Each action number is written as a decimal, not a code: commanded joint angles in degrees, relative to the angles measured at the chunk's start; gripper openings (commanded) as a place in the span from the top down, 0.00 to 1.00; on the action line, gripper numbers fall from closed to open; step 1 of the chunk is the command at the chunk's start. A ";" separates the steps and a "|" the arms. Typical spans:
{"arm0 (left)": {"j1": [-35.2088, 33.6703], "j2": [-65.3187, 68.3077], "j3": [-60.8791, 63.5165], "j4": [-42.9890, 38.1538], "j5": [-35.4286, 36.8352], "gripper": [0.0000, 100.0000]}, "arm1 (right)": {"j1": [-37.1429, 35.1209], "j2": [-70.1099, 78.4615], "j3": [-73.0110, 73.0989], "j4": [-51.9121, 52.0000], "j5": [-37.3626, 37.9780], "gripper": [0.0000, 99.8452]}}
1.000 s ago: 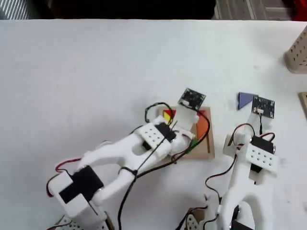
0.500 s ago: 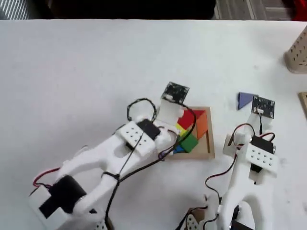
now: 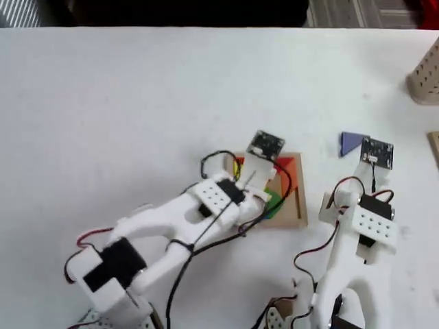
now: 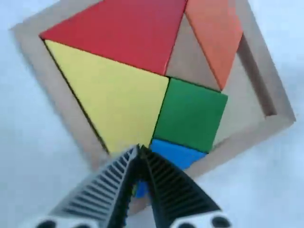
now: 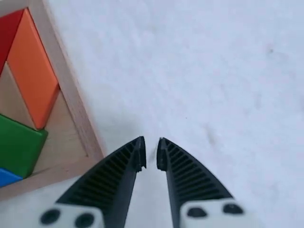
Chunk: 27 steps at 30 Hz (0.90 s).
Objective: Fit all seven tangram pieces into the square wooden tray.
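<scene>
The square wooden tray [image 4: 266, 85] holds a red triangle [image 4: 123, 28], a yellow triangle [image 4: 109, 99], an orange parallelogram [image 4: 216, 33], a green square [image 4: 190, 114] and a blue piece [image 4: 178, 154]. Bare wood shows between red, orange and green, and along one side. My left gripper [image 4: 141, 151] is shut just above the yellow-blue seam, holding nothing. The left arm [image 3: 216, 195] covers part of the tray [image 3: 298, 205]. A purple triangle [image 3: 351, 142] lies on the table beyond the right arm [image 3: 370, 226]. My right gripper [image 5: 151, 152] is shut but for a thin slit, above bare table beside the tray's corner [image 5: 71, 95].
A tan holder full of holes stands at the far right edge, with a wooden edge [image 3: 433, 147] below it. White table stretches free to the left and far side. Cables loop around the left arm over the tray.
The left arm swung left off the tray half a second ago and has come back over it. The right arm and the purple triangle have not moved.
</scene>
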 commanded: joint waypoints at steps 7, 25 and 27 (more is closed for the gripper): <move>-0.13 -4.09 -2.90 2.02 0.35 0.98 | 0.22 -1.45 -1.85 -0.66 0.53 0.95; 0.57 -14.99 9.76 -8.70 -4.75 0.98 | 6.81 -1.36 -3.87 -0.75 0.00 0.95; 0.84 -14.02 10.55 -10.64 -4.57 0.98 | 6.99 -0.40 -4.13 -0.75 0.00 0.95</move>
